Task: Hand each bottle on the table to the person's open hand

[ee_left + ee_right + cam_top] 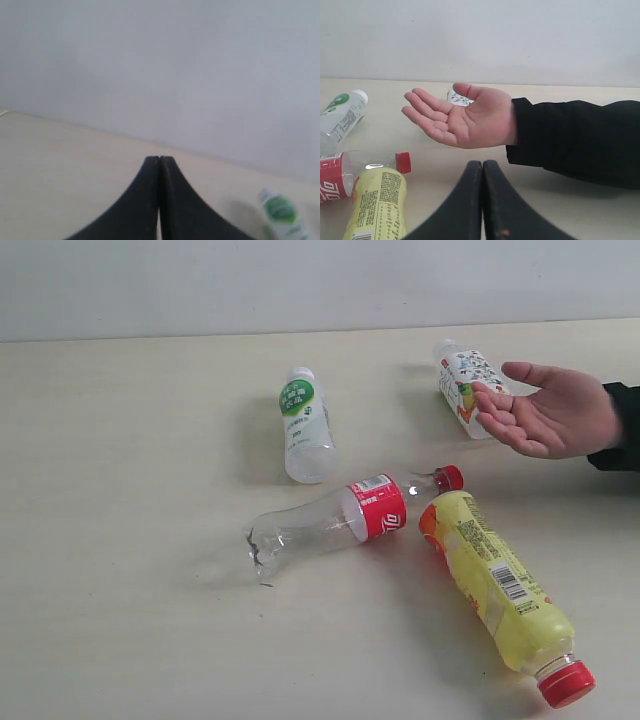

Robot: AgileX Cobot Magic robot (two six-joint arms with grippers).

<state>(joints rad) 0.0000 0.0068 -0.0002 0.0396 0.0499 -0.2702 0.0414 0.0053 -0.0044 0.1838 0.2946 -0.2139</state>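
Several bottles lie on the pale table [120, 490]. A clear one with a red label and cap [345, 517] lies in the middle, cap toward the right. Beside it lies a yellow bottle with a red cap [495, 585]. A small green-white labelled bottle [303, 425] lies behind them. A small colourful-label bottle [462, 385] lies partly behind the person's open hand [545, 410], which hovers palm up at the right. No arm shows in the exterior view. My left gripper [159, 159] is shut and empty above bare table. My right gripper [483, 163] is shut and empty, well short of the hand [462, 117].
A black sleeve [575, 140] runs off the right edge behind the hand. A pale wall [300, 285] stands along the table's far edge. The table's far left holds nothing.
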